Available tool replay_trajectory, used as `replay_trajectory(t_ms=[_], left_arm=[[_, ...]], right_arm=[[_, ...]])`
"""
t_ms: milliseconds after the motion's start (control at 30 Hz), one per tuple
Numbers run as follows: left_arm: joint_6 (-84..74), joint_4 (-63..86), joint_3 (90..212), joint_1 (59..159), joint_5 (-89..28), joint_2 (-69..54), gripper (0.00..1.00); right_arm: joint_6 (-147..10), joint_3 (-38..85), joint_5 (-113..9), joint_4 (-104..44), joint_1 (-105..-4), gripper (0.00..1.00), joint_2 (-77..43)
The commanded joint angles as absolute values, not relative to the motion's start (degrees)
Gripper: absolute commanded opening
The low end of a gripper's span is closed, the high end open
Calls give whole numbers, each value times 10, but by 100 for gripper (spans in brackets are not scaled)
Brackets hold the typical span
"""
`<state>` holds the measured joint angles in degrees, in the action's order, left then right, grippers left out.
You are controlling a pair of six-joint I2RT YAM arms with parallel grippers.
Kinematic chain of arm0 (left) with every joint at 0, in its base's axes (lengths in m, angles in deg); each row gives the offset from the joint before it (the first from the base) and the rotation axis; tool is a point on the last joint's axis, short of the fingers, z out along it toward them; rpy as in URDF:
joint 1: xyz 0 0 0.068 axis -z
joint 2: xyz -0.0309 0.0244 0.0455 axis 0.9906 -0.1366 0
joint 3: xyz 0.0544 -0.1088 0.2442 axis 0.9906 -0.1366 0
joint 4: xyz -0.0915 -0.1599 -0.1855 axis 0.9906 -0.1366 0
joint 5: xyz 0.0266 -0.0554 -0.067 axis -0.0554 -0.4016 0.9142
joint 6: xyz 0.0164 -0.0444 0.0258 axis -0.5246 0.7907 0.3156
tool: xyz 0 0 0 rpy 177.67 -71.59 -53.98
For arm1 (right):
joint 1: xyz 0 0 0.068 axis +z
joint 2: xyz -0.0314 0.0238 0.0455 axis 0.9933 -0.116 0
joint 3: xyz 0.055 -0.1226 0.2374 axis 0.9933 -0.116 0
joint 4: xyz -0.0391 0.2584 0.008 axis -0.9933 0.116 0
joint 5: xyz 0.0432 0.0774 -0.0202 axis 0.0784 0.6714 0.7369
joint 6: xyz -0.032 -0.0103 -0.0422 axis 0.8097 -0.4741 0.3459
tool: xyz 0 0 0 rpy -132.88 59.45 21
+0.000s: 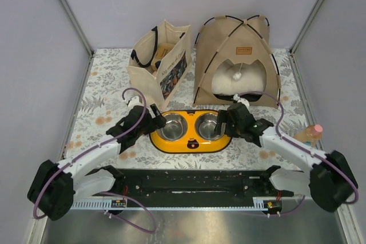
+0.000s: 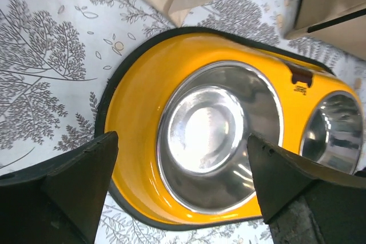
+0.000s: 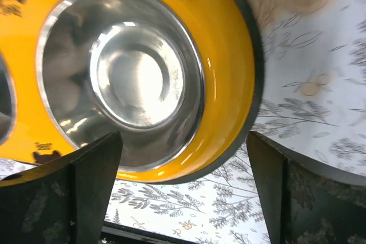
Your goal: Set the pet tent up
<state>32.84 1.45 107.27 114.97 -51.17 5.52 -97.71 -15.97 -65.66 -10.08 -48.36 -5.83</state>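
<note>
The tan pet tent (image 1: 237,61) stands upright at the back right of the table, with black poles, an arched doorway, a brown label and a white pompom (image 1: 237,74) hanging over a cream pillow inside. Its lower corner shows in the left wrist view (image 2: 337,10). My left gripper (image 1: 150,123) is open over the left end of a yellow double pet bowl (image 1: 191,131). My right gripper (image 1: 227,124) is open over the bowl's right end. In both wrist views the fingers straddle the rim of a steel bowl (image 2: 220,135) (image 3: 123,78) without touching it.
A beige tote bag (image 1: 159,64) with black handles stands left of the tent, close behind the bowl. A small bottle with a pink cap (image 1: 310,135) stands at the right edge. The table has a floral cover (image 1: 103,92) and grey walls around it.
</note>
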Motion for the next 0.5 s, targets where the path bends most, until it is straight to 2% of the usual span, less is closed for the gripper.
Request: replay_trajectory(t_ms=[0,467], left_arm=[[285,-82,1123,1147,-549,131,99],[215,-411,1287,1148,-543,350,99]], right_arm=[[-942,-118,-758,-35,-480,100,66],[-896,115,-955,312,-481,99,365]])
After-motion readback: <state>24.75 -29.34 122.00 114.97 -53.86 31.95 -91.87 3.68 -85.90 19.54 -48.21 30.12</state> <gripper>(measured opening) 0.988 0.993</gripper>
